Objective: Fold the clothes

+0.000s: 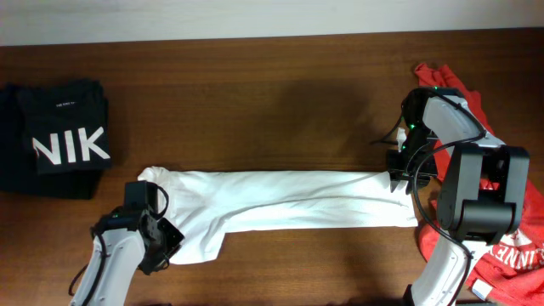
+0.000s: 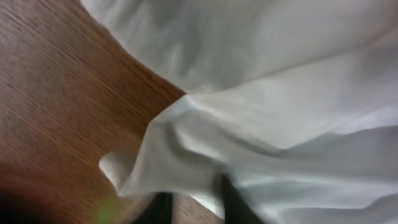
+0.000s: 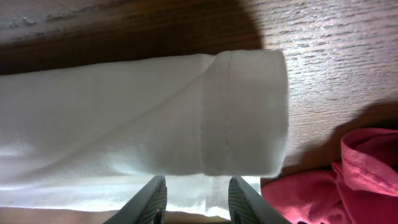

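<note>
Spanning the surface: white T-shirt with one hand at each end.

The white T-shirt [image 1: 289,200] lies on the wooden surface [image 1: 255,102] as a long, narrow band, folded over along its length and bunched at its left end. The left hand [image 2: 198,205] sits at the T-shirt's left end, its two dark fingers either side of a loose cloth edge. The blurred wrist view does not show whether they are clamped on it. The right hand [image 3: 198,196] sits at the T-shirt's right end, fingers apart, with the lower cloth layer between them and the hemmed, folded-over end just beyond. A black shirt [image 1: 64,136] with white letters lies beyond the T-shirt's left end, apart from it. A red shirt [image 1: 440,76] lies just beside the T-shirt's right end.
</note>
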Robot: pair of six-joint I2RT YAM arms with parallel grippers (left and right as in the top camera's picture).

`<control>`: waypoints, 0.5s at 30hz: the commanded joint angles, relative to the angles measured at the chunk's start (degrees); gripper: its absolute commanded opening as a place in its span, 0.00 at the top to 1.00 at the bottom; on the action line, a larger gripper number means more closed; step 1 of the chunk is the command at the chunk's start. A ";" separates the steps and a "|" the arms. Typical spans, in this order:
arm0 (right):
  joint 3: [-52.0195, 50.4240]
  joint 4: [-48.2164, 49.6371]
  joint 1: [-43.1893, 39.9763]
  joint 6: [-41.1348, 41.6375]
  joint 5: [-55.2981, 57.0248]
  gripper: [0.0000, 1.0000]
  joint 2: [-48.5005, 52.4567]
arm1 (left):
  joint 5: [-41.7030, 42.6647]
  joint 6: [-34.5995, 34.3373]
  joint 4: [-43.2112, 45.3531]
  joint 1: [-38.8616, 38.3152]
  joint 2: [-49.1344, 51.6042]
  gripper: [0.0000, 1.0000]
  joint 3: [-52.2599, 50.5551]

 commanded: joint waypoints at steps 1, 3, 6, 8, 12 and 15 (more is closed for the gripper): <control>-0.22 -0.09 -0.26 0.17 -0.35 0.63 -0.87 | 1.66 -0.15 -0.17 0.42 0.57 0.99 -0.46; -0.22 -0.09 -0.26 0.17 -0.33 0.63 -0.87 | 4.50 -0.13 -1.92 0.42 0.57 0.99 0.22; -0.22 -0.07 -0.26 0.20 -0.33 0.63 -0.87 | 10.93 2.25 -8.00 0.42 0.55 0.99 9.55; -0.22 -0.04 -0.26 0.17 -0.33 0.63 -0.87 | 13.57 3.91 -8.02 0.42 0.57 0.99 15.37; -0.22 -0.04 -0.26 0.20 -0.33 0.63 -0.87 | 12.87 3.89 2.10 0.42 0.94 0.99 21.14; -0.22 -0.04 -0.26 0.17 -0.33 0.63 -0.87 | 12.09 3.93 4.79 0.35 5.81 0.70 21.11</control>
